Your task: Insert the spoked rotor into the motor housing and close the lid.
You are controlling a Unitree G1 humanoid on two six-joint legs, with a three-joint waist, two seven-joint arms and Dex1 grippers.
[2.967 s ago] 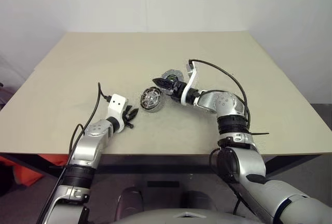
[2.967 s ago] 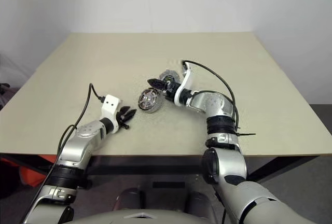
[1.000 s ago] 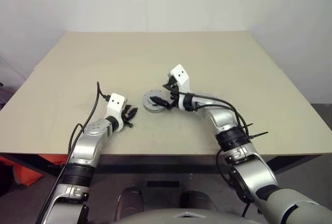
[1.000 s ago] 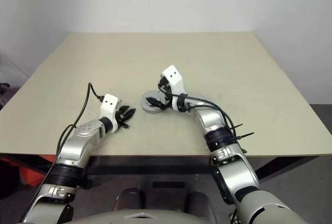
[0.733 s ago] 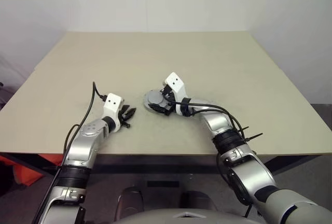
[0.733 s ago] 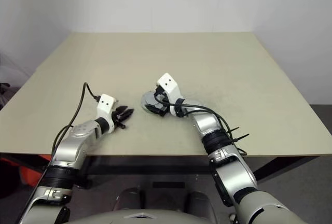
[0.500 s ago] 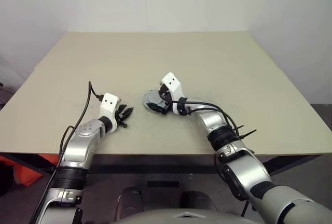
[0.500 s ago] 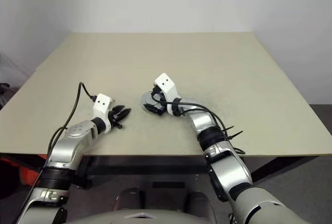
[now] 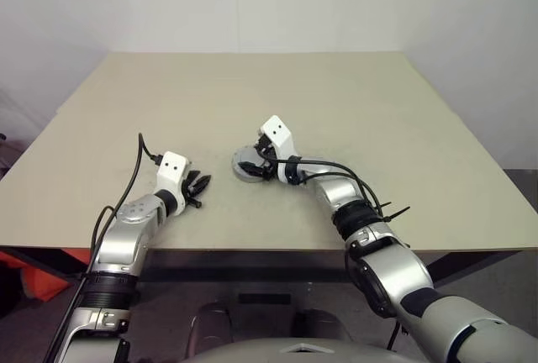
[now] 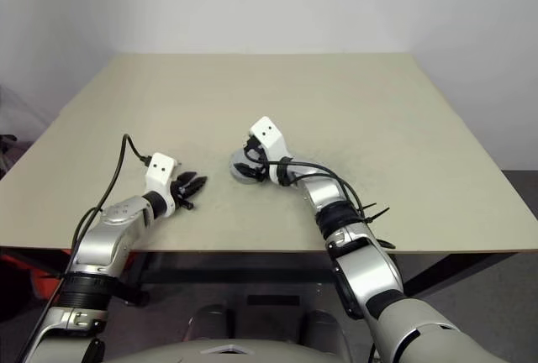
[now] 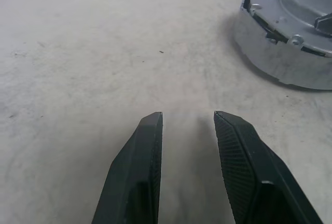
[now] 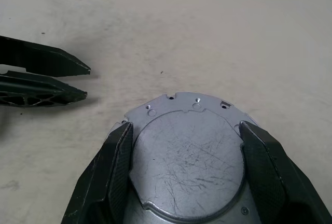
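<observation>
The right end effector (image 12: 184, 146) sits over the motor housing (image 9: 249, 167) near the middle of the worktop (image 9: 353, 102), its two fingers (image 12: 116, 162) spread apart and straddling the lid (image 12: 187, 162), one on each side of the rim. The lid lies flat on top of the housing, so the spoked rotor is presumably already inside, hidden beneath it. That straddling pose looks meant for pressing or seating the lid squarely. To the left, well apart from the housing, the left end effector (image 11: 187, 130) hovers low over bare worktop with its fingers slightly apart and nothing between them, apparently parked clear so it does not crowd the right arm's work.
</observation>
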